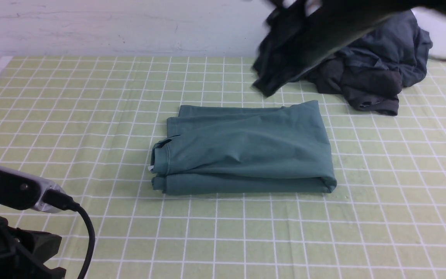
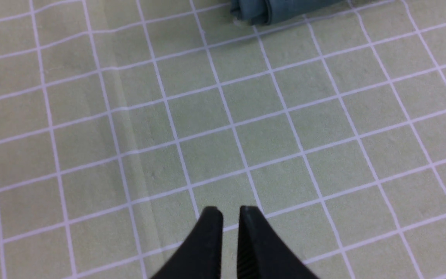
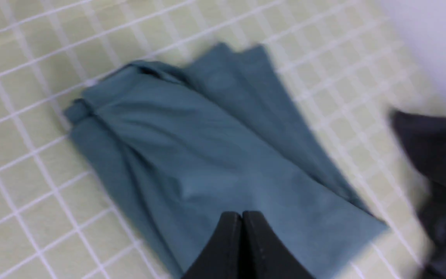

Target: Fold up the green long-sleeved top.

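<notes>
Your green top (image 1: 246, 149) looks folded: it lies as a compact rectangle of several layers in the middle of the tabletop (image 1: 91, 97), long side running left to right, collar (image 1: 161, 155) tucked at its left end, sleeves out of sight and presumably inside. The near edge is a rounded fold and the right edge lines up cleanly. The far layers are stepped a little at the back left, so the stack isn't perfectly square. From the right wrist view the top surface (image 3: 207, 147) shows soft creases but no loose flap or trailing sleeve. My read is that the folding is done or very nearly so, and what's left, if anything, is a tidy-up press or nudging that back-left offset, then parking the arms. The right gripper (image 3: 241, 215) is over the top's right part, jaws pressed together and holding nothing, and it is well clear of the cloth. In the front view that arm (image 1: 323, 31) is a dark blur at the far right. The left gripper (image 2: 230, 211) is over bare tabletop, clear of the top, jaws a narrow slit apart with nothing between them. Only a corner of the top (image 2: 281, 9) reaches its wrist view. The left arm (image 1: 10, 228) sits low at the near left. A heap of dark clothes (image 1: 381, 66) lies at the far right, apart from the top, and is no part of this job.
</notes>
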### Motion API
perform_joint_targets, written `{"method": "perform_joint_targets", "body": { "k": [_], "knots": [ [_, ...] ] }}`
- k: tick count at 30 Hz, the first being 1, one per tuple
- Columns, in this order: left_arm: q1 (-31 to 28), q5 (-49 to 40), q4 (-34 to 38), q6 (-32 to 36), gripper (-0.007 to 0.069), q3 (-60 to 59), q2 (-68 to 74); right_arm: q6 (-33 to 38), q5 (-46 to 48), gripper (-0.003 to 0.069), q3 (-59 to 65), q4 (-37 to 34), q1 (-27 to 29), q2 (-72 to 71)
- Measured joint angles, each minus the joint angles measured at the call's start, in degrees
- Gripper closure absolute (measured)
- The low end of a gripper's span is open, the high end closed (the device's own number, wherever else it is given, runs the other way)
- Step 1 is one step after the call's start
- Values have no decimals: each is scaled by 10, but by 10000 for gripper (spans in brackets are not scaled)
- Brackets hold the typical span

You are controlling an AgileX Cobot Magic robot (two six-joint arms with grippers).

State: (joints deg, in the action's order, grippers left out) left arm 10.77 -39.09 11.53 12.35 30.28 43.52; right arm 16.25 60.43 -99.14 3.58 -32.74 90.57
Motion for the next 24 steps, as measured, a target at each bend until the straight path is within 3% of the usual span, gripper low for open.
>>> {"method": "perform_joint_targets", "body": {
  "k": [7, 9, 10, 11, 14, 15, 22, 24],
  "knots": [
    [0, 0, 0, 0, 573, 0, 0, -111, -52, 671, 180, 38, 66, -228],
    [0, 0, 0, 0, 573, 0, 0, -143, -150, 671, 329, 38, 77, -316],
    [0, 0, 0, 0, 573, 0, 0, -145, -169, 671, 341, 38, 77, -330],
    [0, 0, 0, 0, 573, 0, 0, -159, -256, 671, 454, 38, 78, -383],
    [0, 0, 0, 0, 573, 0, 0, -167, -387, 671, 577, 38, 78, -448],
    [0, 0, 0, 0, 573, 0, 0, -170, -484, 671, 680, 38, 78, -497],
    [0, 0, -1, 0, 573, 0, 0, -192, -835, 671, 973, 40, 78, -682],
    [0, 0, -1, 0, 573, 0, 0, -194, -863, 671, 992, 41, 78, -718]
  ]
}}
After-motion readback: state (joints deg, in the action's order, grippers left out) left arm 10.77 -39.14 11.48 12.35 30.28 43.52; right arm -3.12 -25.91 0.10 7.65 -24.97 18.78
